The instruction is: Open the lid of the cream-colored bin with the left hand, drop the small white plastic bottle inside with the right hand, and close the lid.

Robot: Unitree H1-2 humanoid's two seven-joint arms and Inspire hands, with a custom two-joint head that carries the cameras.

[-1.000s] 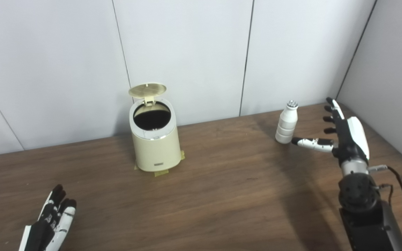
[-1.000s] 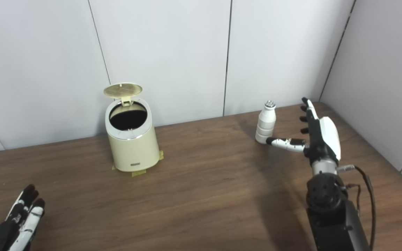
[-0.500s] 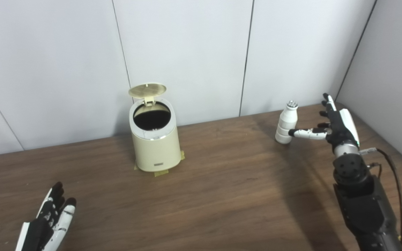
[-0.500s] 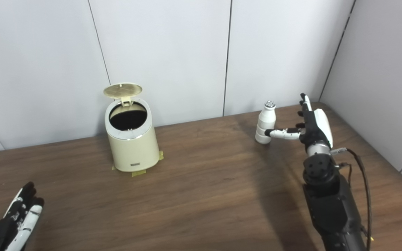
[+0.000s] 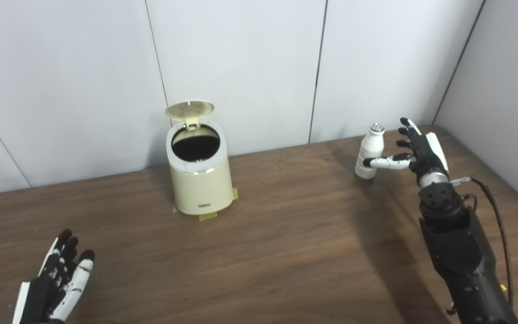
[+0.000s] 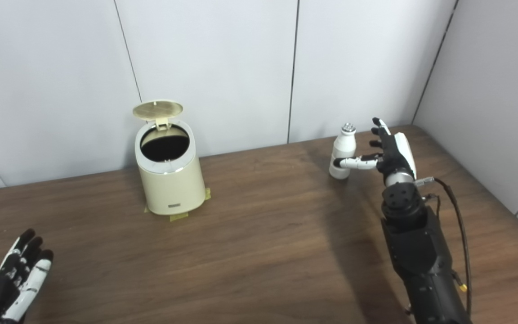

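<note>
The cream-colored bin (image 5: 200,180) stands at the back of the table, left of centre, with its round lid (image 5: 189,109) hinged up and the dark inside showing. A small white plastic bottle (image 5: 369,151) with a silver cap stands upright at the back right. My right hand (image 5: 414,150) is open just right of the bottle, thumb stretched across the front of the bottle's lower body and fingers spread behind and beside it. My left hand (image 5: 54,288) hovers open near the front left edge, far from the bin and holding nothing.
Yellow tape tabs (image 5: 207,216) stick out under the bin's base. Grey wall panels (image 5: 241,67) stand close behind the bin and bottle, and a side wall (image 5: 511,90) closes off the right. The brown wooden table (image 5: 286,252) stretches between the two hands.
My right hand has moved forward and left, bringing its thumb from short of the bottle to across its lower front. The left hand has hardly moved. The camera tilted a little.
</note>
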